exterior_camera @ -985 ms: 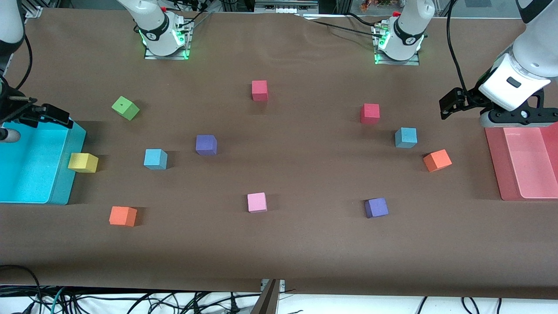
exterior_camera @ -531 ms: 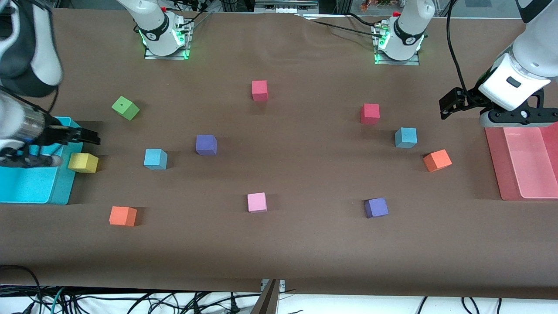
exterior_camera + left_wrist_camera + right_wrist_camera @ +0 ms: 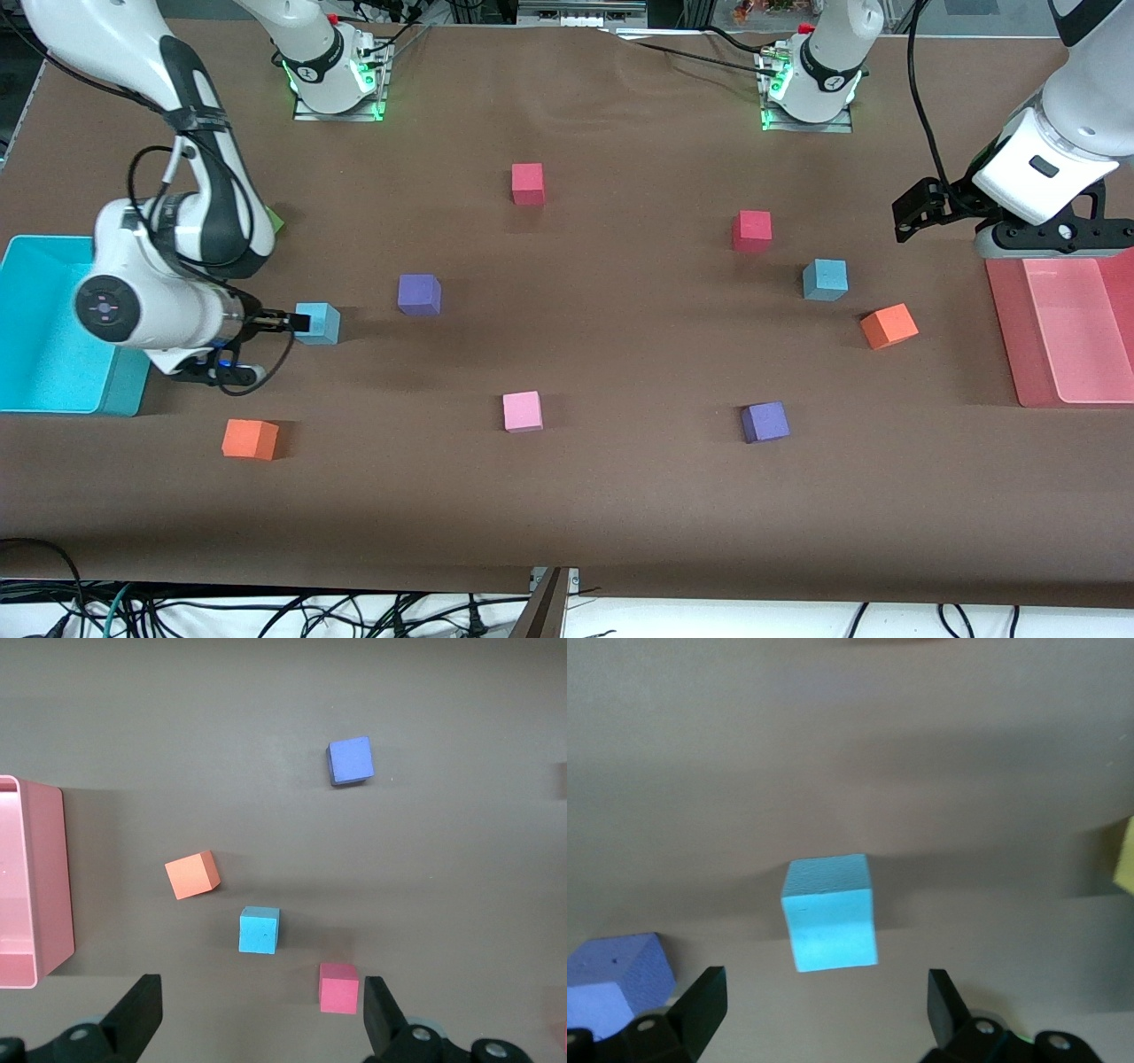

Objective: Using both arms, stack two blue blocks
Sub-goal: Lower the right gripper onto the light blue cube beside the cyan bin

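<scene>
Purple cube (image 3: 419, 294) beside blue block (image 3: 316, 322)

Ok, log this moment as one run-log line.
right pincer: open, by blue block | left pincer: open, waiting over pink tray's edge | second blue block: untouched | stack: not started

Bare table around blue block (image 3: 829, 912); purple cube (image 3: 616, 979) near.

matte foam blue blocks (image 3: 316, 322), matt brown table (image 3: 620, 496)
</scene>
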